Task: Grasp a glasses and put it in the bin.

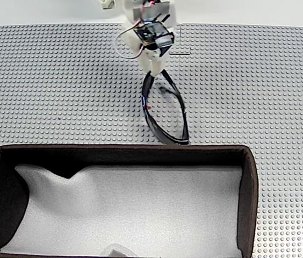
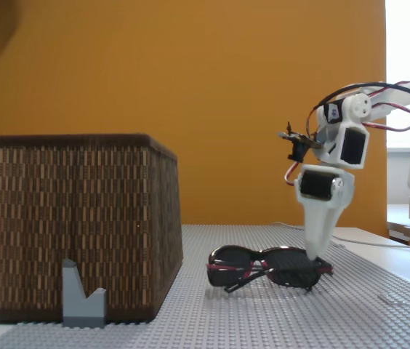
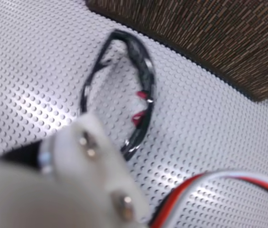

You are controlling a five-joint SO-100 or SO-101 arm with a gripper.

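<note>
White plastic gripper down at far end of glasses, tip touching frame on studded grey baseplate; whether jaws clamp frame or merely sit against it cannot be told. In wrist view, blurred white finger over near end of glossy dark frame, pink-red nose pads visible. Glasses lying on baseplate just outside bin, one end close beside dark brown wall, per a fixed view from above. White foam lining inside bin. Small grey block against woven bin wall. Orange backdrop behind.
</note>
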